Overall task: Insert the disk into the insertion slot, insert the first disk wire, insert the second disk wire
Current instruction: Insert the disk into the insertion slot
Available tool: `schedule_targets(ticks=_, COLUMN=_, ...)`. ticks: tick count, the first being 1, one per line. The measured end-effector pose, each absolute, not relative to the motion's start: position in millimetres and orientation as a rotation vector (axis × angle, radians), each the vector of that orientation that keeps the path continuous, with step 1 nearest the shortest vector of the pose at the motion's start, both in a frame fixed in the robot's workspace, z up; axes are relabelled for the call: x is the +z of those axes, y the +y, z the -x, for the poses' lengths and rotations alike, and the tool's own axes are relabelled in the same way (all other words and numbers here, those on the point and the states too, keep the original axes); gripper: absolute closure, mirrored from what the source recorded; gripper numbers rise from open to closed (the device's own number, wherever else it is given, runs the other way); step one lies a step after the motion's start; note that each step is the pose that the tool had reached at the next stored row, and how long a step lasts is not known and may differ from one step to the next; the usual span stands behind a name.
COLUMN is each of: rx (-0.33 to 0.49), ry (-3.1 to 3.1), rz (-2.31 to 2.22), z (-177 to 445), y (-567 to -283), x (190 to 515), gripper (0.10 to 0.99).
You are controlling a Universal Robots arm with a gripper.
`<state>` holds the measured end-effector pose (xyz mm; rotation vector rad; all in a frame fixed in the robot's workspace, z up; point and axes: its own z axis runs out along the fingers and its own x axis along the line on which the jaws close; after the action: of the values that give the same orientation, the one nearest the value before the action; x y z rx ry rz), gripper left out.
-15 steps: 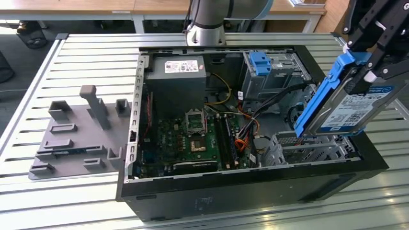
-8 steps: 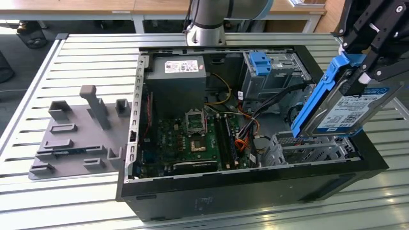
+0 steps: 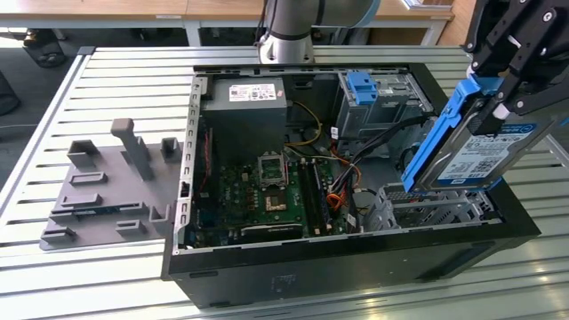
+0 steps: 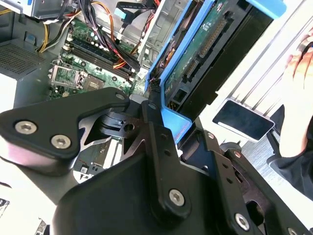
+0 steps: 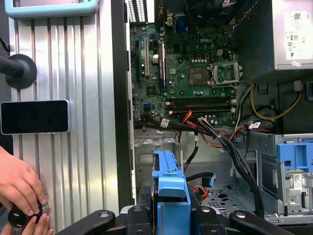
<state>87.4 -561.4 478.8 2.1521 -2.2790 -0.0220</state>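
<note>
My gripper [image 3: 494,115] is shut on the disk [image 3: 478,159], a silver-grey drive with a white label in a bright blue carrier. I hold it tilted, nearly on edge, just above the insertion slot [image 3: 436,208], a low cage of perforated grey metal in the case's near corner at the exterior view's right. The disk's lower end is close to the cage's top. In the second wrist view the disk's green circuit side [image 4: 205,46] faces the camera, with black fingers [image 4: 151,115] on the carrier. The first wrist view shows the carrier [image 5: 168,188] edge-on over the cage [image 5: 146,161]. Black cables [image 3: 382,137] run beside the cage.
The open computer case [image 3: 356,267] lies on a slatted metal table [image 3: 124,80]. Inside are a motherboard [image 3: 266,193], a power supply [image 3: 244,107] and a taller bay with a blue latch [image 3: 363,88]. A grey fixture [image 3: 106,193] lies outside. A person's hands [image 5: 19,188] and a phone [image 5: 34,116] are close by.
</note>
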Motion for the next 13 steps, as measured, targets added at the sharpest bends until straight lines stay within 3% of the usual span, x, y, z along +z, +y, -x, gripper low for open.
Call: schedule_targets(ticks=13, rx=-0.026, ry=-2.286, rz=-2.148, z=-85.4, y=-559.3, x=473.7, gripper=0.722)
